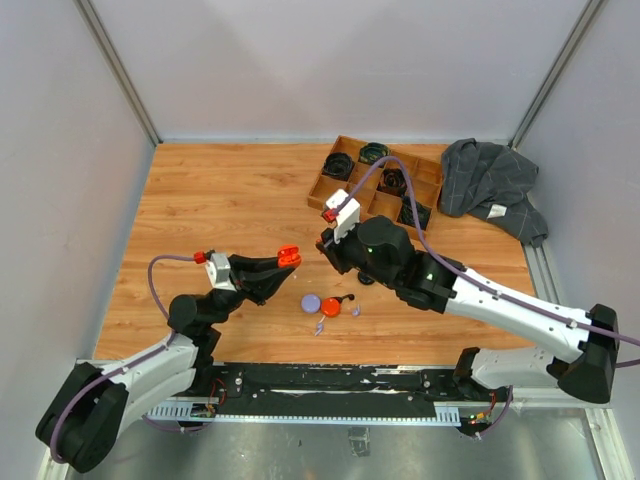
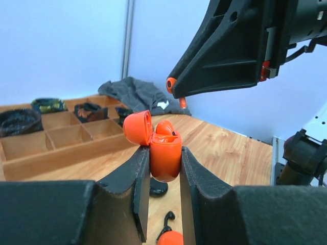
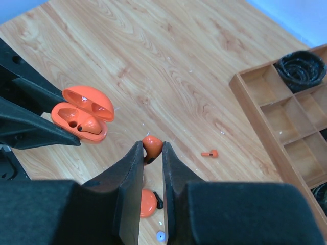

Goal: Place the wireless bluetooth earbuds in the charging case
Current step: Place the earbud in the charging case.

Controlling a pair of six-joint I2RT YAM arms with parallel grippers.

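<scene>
My left gripper [image 2: 164, 153] is shut on an orange charging case [image 2: 166, 155], held above the table with its lid [image 2: 138, 127] hinged open. One orange bud sits in the case [image 3: 82, 113]. My right gripper [image 3: 152, 150] is shut on an orange earbud [image 3: 152, 147], a little right of and above the case [image 1: 288, 256]. That bud [image 2: 171, 83] shows at the tips of the right gripper in the left wrist view. Another orange earbud [image 3: 209, 153] lies loose on the table. A lilac bud [image 1: 319, 327] and a black bud [image 1: 347, 298] also lie there.
A round orange case [image 1: 332, 308] and a lilac one [image 1: 311, 302] lie on the table below the grippers. A small black object [image 1: 367, 278] lies under the right arm. A wooden tray [image 1: 345, 147] with coiled black cables stands at the back right, next to a grey cloth [image 1: 490, 180].
</scene>
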